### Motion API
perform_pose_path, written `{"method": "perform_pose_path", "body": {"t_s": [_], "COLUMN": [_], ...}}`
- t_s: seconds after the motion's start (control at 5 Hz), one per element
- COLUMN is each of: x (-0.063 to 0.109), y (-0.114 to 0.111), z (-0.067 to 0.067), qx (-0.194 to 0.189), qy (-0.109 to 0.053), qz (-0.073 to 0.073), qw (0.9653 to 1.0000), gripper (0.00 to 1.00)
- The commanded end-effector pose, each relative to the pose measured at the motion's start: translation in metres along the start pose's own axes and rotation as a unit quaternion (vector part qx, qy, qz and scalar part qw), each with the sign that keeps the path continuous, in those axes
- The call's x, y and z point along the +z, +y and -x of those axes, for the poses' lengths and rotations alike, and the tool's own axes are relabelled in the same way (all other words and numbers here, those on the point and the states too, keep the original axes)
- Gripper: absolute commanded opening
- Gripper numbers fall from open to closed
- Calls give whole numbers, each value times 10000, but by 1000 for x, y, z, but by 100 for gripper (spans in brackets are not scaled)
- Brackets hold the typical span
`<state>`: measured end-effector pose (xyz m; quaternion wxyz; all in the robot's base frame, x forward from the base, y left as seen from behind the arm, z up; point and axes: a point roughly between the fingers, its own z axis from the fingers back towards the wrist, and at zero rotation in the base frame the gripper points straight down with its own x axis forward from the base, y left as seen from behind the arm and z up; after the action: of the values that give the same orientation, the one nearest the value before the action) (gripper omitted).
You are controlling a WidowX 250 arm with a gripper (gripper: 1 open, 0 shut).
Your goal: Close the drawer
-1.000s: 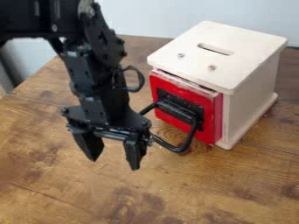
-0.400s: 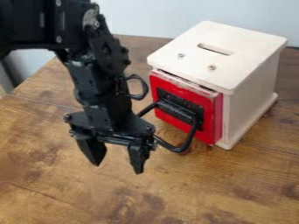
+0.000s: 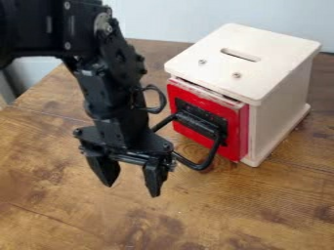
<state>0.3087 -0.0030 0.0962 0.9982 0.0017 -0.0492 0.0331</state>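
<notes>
black gripper [image 3: 128, 177], fingers spread and empty, hangs at eight o'clock of the red drawer [image 3: 206, 121] in its cream box [image 3: 268, 83].

Worn wooden table [image 3: 248, 210] — pale grey-blue wall [image 3: 196, 18] behind.

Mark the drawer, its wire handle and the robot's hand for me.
drawer [image 3: 229, 137]: camera view, red front, right of the black panel.
wire handle [image 3: 196, 166]: camera view, lower bend of the black loop.
hand [image 3: 129, 180]: camera view, gap midway between the fingertips, fingers spread.
</notes>
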Motion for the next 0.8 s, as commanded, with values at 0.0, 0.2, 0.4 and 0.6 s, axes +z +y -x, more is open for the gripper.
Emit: {"method": "perform_pose_path", "body": {"t_s": [0.0,0.2,0.4,0.6], "x": [15,18,27,30], "y": [3,3,8,16], "z": [0,3,-1,-4], "qx": [86,121,221,40], "qy": [-222,-304,-335,-463], "qz": [5,16,0,41], "qw": [9997,9995,9992,9989], "gripper": [100,100,100,100]}}
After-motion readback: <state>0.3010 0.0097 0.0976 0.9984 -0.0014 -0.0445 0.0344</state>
